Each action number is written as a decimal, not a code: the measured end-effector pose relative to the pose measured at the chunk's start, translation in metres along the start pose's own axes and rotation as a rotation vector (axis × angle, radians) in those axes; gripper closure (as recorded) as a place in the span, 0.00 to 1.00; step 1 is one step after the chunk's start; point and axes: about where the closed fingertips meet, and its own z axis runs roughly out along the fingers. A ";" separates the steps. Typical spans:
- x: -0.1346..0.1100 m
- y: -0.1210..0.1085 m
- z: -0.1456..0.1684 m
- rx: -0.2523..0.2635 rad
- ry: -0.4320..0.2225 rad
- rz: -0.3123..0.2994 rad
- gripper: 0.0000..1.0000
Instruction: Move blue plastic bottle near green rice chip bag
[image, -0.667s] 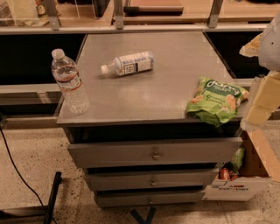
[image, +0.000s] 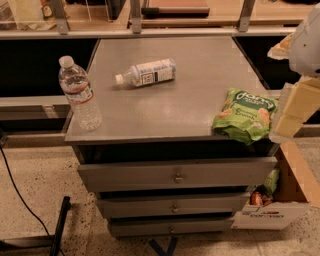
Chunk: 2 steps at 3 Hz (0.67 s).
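Note:
The blue plastic bottle (image: 146, 73) lies on its side on the grey cabinet top (image: 175, 107), toward the back and left of the middle, with its white cap pointing left. The green rice chip bag (image: 244, 114) lies at the front right corner of the top and hangs slightly over the edge. My gripper (image: 289, 119) shows at the right edge of the view, just right of the bag, with pale yellow fingers pointing down. It is far from the bottle and holds nothing that I can see.
A taller clear water bottle (image: 80, 95) with a red-striped label stands at the front left corner. The cabinet has three drawers (image: 175, 176) slightly ajar. A cardboard box (image: 280, 200) with snacks sits on the floor at the right. A shelf rail (image: 150, 31) runs behind.

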 end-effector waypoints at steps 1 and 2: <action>-0.021 -0.027 0.005 0.040 -0.047 -0.083 0.00; -0.055 -0.063 0.014 0.079 -0.096 -0.190 0.00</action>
